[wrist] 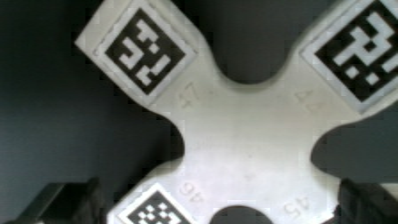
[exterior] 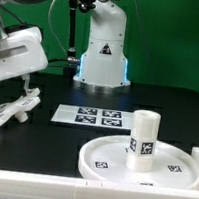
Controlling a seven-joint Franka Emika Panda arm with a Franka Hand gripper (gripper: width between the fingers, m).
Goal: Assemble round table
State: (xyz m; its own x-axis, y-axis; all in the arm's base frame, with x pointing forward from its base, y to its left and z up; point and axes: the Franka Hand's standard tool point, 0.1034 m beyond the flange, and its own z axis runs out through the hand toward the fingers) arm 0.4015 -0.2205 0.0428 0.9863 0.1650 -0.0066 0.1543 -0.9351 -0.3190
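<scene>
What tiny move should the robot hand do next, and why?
Probably carry the white plastic cross-shaped base piece toward the disc. In the wrist view, its dark fingers stand apart on either side of the cross, holding it. The short white cylinder leg stands upright on the large white round disc, so the base seems next.
</scene>
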